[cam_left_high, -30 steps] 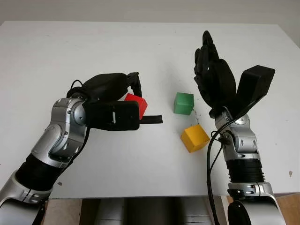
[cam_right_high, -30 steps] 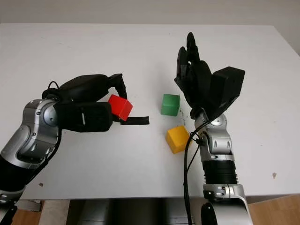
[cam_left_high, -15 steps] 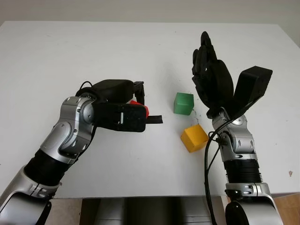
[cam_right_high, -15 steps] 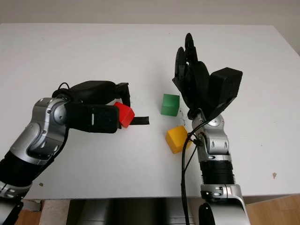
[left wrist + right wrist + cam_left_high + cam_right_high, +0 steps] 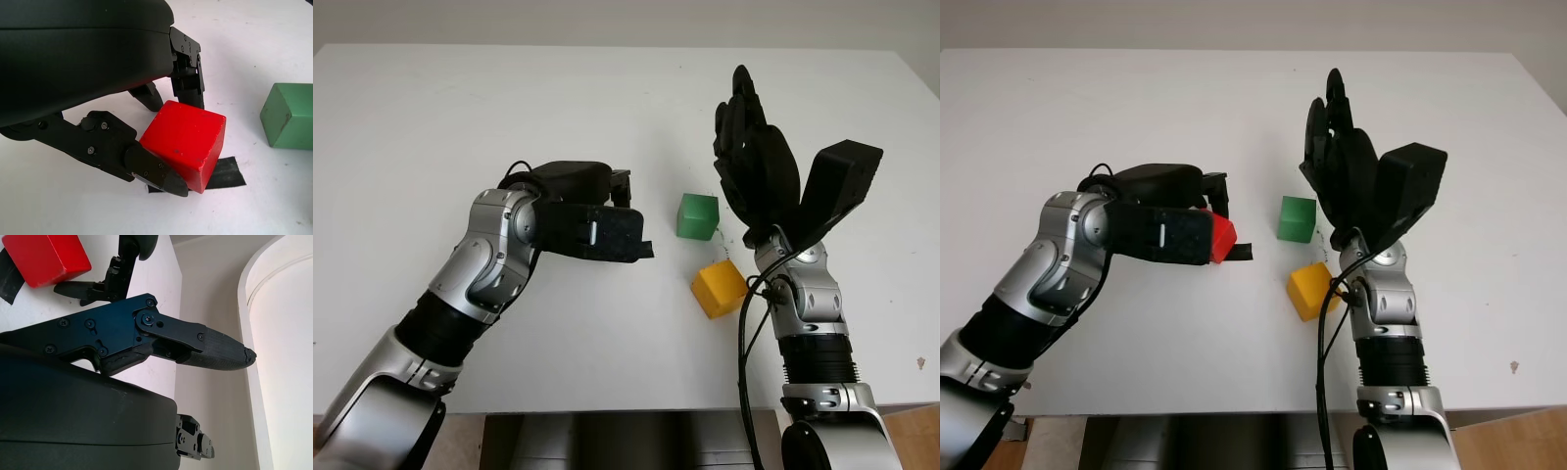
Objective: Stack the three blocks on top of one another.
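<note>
Left hand point(image 5: 1197, 217) mid-frame, fingers clamped on red block point(image 5: 188, 142) over black tape strip point(image 5: 225, 173). Right hand point(image 5: 754, 162) open, raised right of green block point(image 5: 697, 215); yellow block point(image 5: 720, 288) below.

Red block point(image 5: 188, 142) in robot hand point(image 5: 161, 127); green block point(image 5: 697, 215), yellow block point(image 5: 720, 288) nearby.

A white, matte, flat-topped bench point(image 5: 460, 108) is seen spreading across the scene from left to right. A short strip of black tape point(image 5: 1237, 253) is stuck to its surface near the middle. Beyond its far edge a pale grey wall point(image 5: 607, 22) is visible. Below the near edge, a grey metal frame point(image 5: 607, 441) is seen, with brown wooden floor point(image 5: 915, 431) at the near right corner. Even, soft light falls on the surface.
</note>
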Controlling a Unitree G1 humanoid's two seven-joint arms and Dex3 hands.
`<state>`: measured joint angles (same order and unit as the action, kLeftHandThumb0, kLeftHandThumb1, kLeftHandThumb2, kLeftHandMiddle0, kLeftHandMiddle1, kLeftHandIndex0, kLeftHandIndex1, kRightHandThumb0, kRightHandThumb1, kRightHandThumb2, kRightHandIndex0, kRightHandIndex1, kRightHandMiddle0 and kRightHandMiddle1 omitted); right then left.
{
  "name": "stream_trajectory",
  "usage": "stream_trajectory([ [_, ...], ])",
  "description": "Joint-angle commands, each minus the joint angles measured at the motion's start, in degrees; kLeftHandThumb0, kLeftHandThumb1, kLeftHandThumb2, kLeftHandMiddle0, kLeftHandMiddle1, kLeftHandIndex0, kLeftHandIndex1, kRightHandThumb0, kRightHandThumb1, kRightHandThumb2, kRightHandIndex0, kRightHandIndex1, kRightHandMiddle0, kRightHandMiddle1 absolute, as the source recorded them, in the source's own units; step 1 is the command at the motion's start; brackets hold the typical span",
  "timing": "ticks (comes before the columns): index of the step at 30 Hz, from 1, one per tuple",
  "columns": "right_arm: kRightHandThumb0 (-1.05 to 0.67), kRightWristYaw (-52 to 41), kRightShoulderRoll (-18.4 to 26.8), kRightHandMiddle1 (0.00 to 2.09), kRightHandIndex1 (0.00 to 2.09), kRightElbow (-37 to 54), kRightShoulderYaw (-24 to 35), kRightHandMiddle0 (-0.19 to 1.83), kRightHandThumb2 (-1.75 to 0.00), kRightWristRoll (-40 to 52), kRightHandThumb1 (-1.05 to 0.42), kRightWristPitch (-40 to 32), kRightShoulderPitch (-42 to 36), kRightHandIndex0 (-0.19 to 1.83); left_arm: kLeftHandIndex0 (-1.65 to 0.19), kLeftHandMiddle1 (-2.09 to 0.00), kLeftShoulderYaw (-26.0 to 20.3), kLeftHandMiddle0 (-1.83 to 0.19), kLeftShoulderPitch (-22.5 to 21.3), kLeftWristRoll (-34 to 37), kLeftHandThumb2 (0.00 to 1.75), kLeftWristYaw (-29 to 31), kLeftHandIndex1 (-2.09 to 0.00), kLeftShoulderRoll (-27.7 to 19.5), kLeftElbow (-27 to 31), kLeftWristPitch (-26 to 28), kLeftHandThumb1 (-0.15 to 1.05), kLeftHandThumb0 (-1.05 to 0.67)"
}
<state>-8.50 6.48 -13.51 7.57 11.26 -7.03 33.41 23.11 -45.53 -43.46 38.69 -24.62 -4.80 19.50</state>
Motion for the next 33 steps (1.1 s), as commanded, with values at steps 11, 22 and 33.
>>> stream_trajectory([
  [11, -0.74, 0.1, 0.4, 0.00, 0.00, 1.3, 0.2, -0.19, -0.70, 0.0, -1.05, 0.0, -0.6, -0.19, -0.42, -1.19, 1.6, -0.01, -2.0, -0.4, 0.05, -2.5, -1.51, 0.6, -4.0, -3.7, 0.97, -0.36],
  [22, -0.74, -0.1, 0.7, 0.00, 0.00, 0.5, 0.3, -0.19, -0.70, -0.3, -1.05, 0.8, -0.3, -0.19, 0.10, -0.03, 3.9, 0.18, -3.2, -2.4, 0.05, 5.9, -0.57, -1.4, -1.5, -4.7, 0.95, -0.59],
  [33, -0.74, -0.2, 0.8, 0.00, 0.00, 0.2, 0.5, -0.19, -0.69, 0.0, -1.05, 0.8, 0.1, -0.19, 0.09, 0.00, 1.3, 0.19, -2.7, 0.8, 0.05, 11.3, -0.10, -2.8, 3.9, -4.5, 0.93, -0.74],
])
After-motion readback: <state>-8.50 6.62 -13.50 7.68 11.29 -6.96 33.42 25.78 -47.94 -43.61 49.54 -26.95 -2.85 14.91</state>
